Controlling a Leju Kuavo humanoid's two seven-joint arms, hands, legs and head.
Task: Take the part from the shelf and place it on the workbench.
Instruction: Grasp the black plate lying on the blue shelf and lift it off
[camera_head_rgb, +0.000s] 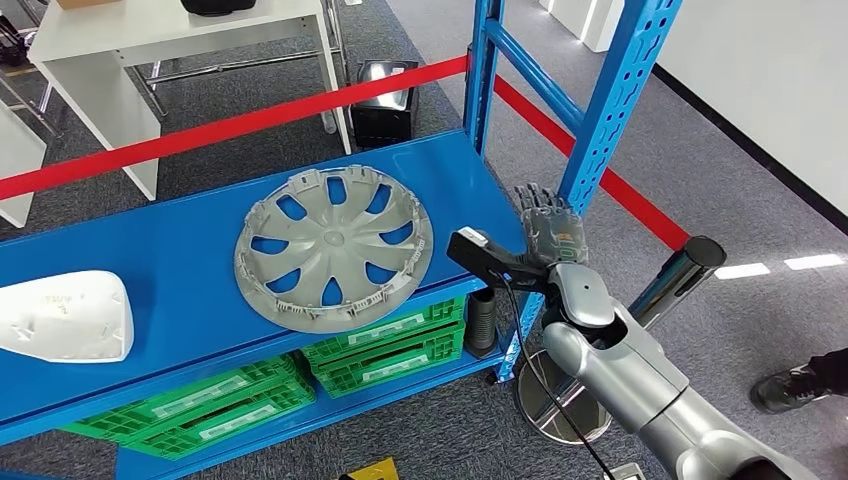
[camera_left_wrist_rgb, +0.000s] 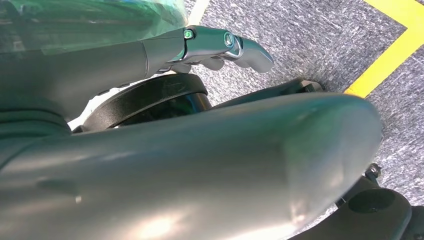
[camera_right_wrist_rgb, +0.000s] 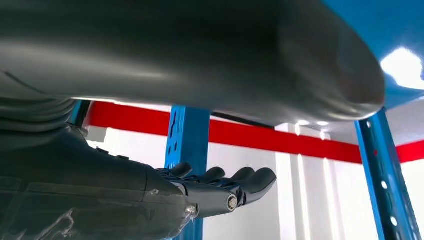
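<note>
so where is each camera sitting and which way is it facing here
Head view: high on the body, looking down at the blue shelf, hubcap and white part; right hand raised, open.
Left wrist view: behind the left hand, facing grey floor with a yellow line.
Right wrist view: behind the right hand, facing a blue post.
Shared: head and right wrist views both show the right hand, blue rack.

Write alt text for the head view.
A grey wheel cover lies flat on a blue shelf, with the robot's empty right hand raised off the shelf's right end. A white moulded part lies at the left; green crates sit below.
</note>
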